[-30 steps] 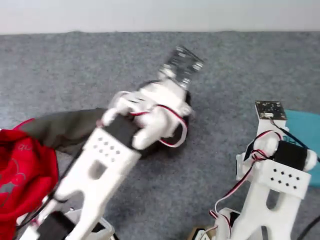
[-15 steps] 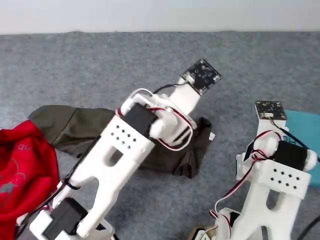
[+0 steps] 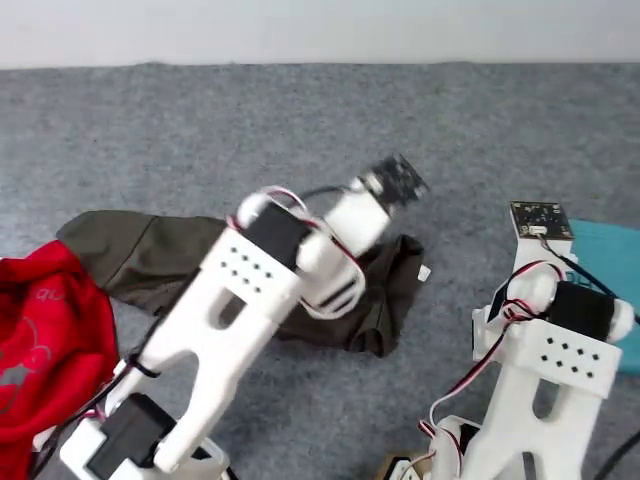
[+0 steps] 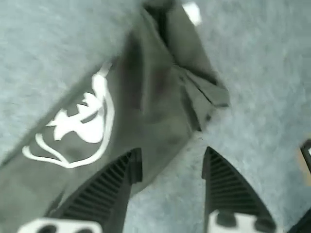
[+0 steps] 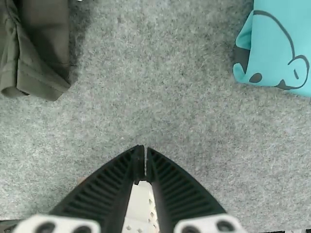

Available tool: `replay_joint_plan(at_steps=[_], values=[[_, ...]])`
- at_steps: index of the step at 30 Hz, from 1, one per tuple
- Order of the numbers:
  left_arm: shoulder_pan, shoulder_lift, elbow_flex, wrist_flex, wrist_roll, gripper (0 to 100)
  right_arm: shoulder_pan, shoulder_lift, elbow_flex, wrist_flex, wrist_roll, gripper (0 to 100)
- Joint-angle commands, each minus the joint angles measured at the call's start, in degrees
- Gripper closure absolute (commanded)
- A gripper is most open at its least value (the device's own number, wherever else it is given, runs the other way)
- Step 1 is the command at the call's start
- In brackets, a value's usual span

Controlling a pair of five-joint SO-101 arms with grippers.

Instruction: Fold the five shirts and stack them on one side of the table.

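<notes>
Grey fabric covers the table (image 3: 300, 110) from edge to edge. Across its middle the left arm (image 3: 250, 290) stretches over an olive shirt (image 3: 150, 255), which lies rumpled and partly doubled over from left of centre to the centre. A red shirt (image 3: 40, 340) sits heaped at the left edge, just beside the olive one. The right arm (image 3: 550, 340) stands near a teal shirt (image 5: 277, 43) at the right edge. The left gripper (image 4: 172, 155) hangs partly open above the olive shirt's edge, near its white print (image 4: 77, 126). The right gripper (image 5: 145, 150) is closed over bare table.
</notes>
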Motion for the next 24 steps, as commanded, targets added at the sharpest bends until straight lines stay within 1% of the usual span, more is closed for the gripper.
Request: replay_joint_plan(at_steps=[1,5,9,12,18,21,24], values=[[3.78,-0.35,5.23,-5.54,-0.26,79,-0.4,-0.48,-0.35,1.89,-0.26,98.8],[4.75,-0.35,11.3,-13.45,-0.18,79,-0.4,-0.4,-0.35,1.89,-0.26,98.8],[4.84,-0.26,14.73,-19.16,-0.18,79,-0.4,-0.4,-0.35,1.89,-0.26,98.8],[4.84,0.7,15.87,-21.01,-0.18,79,-0.48,-0.4,-0.35,1.89,-0.26,98.8],[4.84,11.69,15.69,-23.56,-0.26,79,-0.48,-0.4,-0.35,1.89,-0.26,98.8],[4.84,14.59,15.08,-25.14,-0.18,80,-0.48,-0.4,-0.35,1.89,-0.26,98.8],[4.84,13.98,14.29,-26.46,-0.18,86,-0.48,-0.4,-0.35,1.89,-0.26,98.8]])
